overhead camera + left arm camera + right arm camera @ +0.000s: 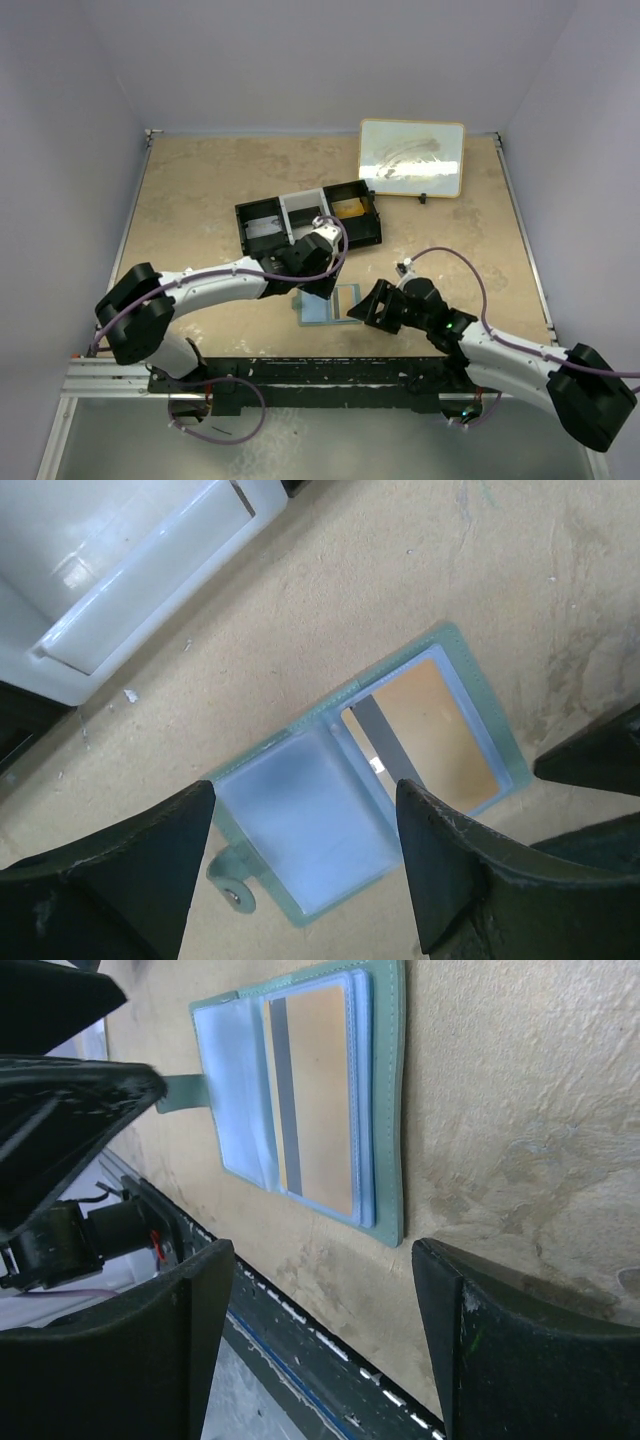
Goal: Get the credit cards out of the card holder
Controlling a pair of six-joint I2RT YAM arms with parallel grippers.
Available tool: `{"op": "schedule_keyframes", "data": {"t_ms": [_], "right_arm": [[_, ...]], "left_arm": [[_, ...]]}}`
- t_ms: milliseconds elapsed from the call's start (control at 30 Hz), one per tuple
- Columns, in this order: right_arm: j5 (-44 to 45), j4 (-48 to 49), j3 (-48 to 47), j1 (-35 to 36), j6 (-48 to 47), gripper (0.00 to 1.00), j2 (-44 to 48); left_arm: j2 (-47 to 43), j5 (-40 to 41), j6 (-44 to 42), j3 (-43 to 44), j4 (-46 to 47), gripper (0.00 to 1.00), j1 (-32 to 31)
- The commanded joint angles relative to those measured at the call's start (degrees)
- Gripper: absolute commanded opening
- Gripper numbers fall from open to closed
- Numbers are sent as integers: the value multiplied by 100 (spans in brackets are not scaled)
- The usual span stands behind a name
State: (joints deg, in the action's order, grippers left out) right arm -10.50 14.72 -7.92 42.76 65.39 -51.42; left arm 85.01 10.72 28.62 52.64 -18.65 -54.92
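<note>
On the tabletop (200,200): card holder (300,830) lies open, orange-tan credit card (435,735) in one pocket.
Left pincer (303,802): released, above the holder.
Right pincer (322,1260): released, beside it.

The card holder (300,820) has a dull grey-green border, and its translucent inner pockets are pale blue. The credit card (435,730) in one pocket is orange-tan with a dark grey stripe along one edge. The desk (400,570) is mottled beige. The three-compartment tray (300,212) is black with a white middle section.
</note>
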Motion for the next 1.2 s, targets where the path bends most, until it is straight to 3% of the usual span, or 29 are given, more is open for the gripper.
{"op": "schedule_keyframes", "data": {"t_ms": [0,367,600,833,967,1167], "right_arm": [[40,-75,256,40,205,75,147],[-329,178,328,41,175,75,145],[-276,460,216,44,356,75,-380],[445,370,-262,-25,526,78,-617],[545,112,-781,-81,91,79,-1136],[-97,277,-1614,-95,-646,79,-2334]], "left_arm": [[392,63,-229,240,241,71,-52],[990,-204,-206,35,744,69,-53],[508,-563,-19,-584,908,64,-53],[-128,-849,533,-1233,1252,62,-62],[-493,-870,1039,-1775,1642,61,-147],[-724,-645,1813,-2297,2258,59,-597]]}}
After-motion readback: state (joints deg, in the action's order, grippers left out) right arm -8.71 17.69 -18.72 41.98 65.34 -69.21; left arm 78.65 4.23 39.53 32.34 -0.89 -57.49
